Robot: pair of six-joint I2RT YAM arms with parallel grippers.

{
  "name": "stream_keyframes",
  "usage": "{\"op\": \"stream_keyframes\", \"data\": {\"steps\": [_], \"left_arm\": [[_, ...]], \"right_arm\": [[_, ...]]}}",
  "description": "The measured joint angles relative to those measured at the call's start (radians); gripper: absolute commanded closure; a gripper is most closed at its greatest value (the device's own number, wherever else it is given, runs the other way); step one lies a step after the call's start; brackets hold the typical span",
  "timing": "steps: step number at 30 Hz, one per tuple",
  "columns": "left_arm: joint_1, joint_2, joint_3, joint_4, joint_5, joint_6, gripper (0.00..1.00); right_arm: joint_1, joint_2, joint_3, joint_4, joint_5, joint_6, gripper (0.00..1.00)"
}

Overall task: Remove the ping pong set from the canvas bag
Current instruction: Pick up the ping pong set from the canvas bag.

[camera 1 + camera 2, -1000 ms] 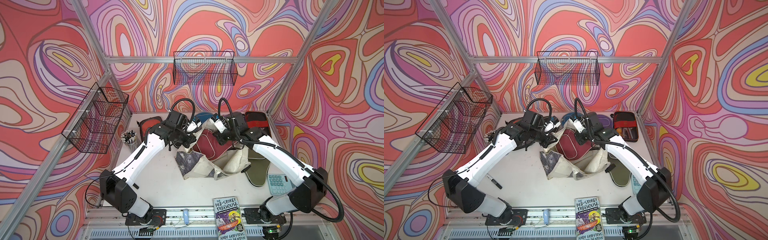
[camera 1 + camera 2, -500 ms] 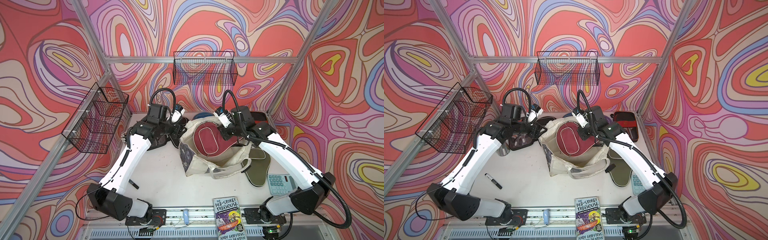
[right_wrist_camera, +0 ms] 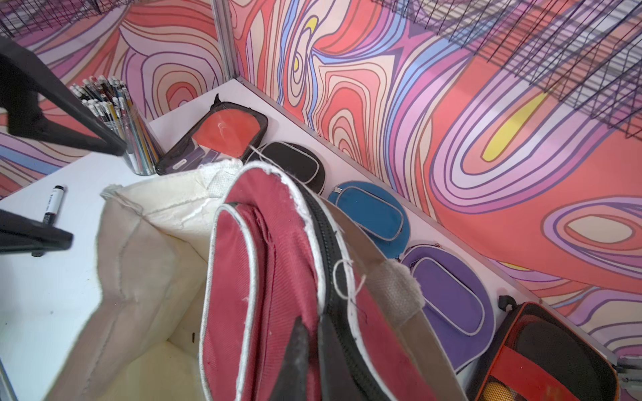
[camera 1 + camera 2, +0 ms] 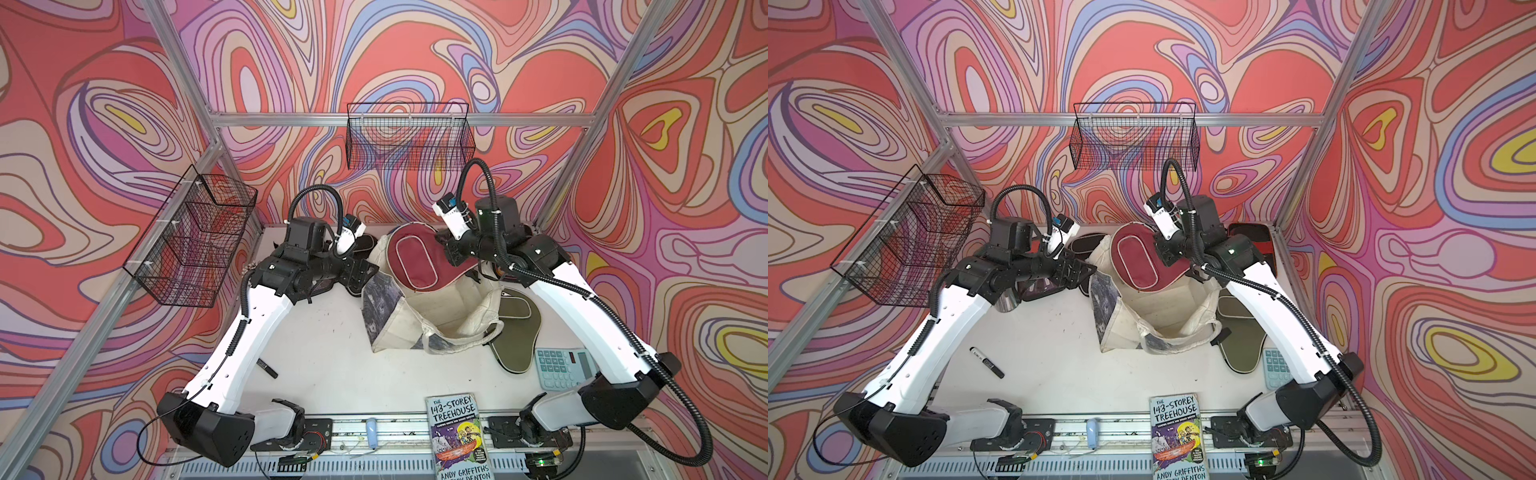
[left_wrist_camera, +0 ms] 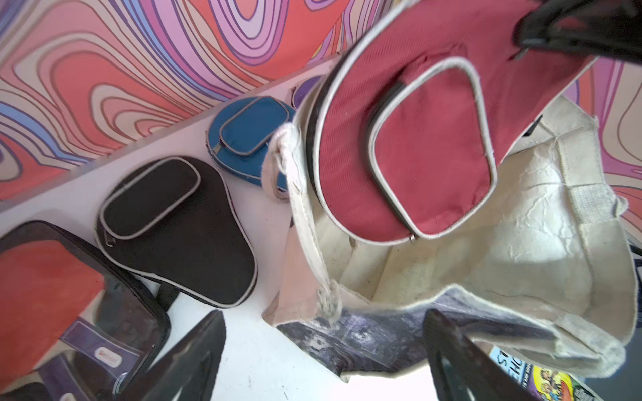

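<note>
My right gripper (image 3: 312, 323) is shut on the edge of a maroon paddle cover (image 4: 415, 259) with white piping and holds it tilted over the open mouth of the cream canvas bag (image 4: 453, 320). One cloth handle (image 3: 396, 288) hangs over the bag's front rim. My left gripper (image 5: 323, 314) stands open and holds nothing, next to the bag's dark printed panel (image 5: 364, 340). Black (image 5: 180, 236), blue (image 5: 243, 139) and purple (image 3: 451, 295) covers lie along the back wall. An olive cover (image 4: 515, 332) lies to the right of the bag. Two red-paddle cases (image 3: 222, 132) (image 3: 549, 354) sit in the back corners.
A pale blue calculator (image 4: 563, 368) lies at the front right and a paperback book (image 4: 457, 436) at the front edge. A black marker (image 4: 987, 362) lies at the front left. A cup of pencils (image 3: 128, 139) stands at the back left. Wire baskets (image 4: 409, 137) (image 4: 193, 237) hang on the walls.
My left gripper has opened and drawn back to the bag's left side. My right gripper has raised the maroon cover from inside the bag to above its mouth. The bag now stands open.
</note>
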Motion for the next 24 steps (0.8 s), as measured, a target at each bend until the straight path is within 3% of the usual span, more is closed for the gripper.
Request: {"op": "stream_keyframes", "data": {"steps": [8,18,21,24], "left_arm": [[0.0,-0.029,-0.089,0.083,0.056,-0.04,0.0],[0.0,-0.087,-0.166,0.279,0.209,-0.093,0.0],[0.0,-0.1,-0.187,0.33,0.238,-0.114,0.1],[0.0,-0.101,-0.192,0.356,0.253,-0.128,0.37]], "right_arm": [[0.0,0.011,0.171,0.031,-0.092,0.008,1.0],[0.0,0.026,0.17,0.076,-0.235,0.043,1.0],[0.0,0.026,0.142,0.107,-0.271,0.063,1.0],[0.0,0.026,0.116,0.135,-0.303,0.084,1.0]]}}
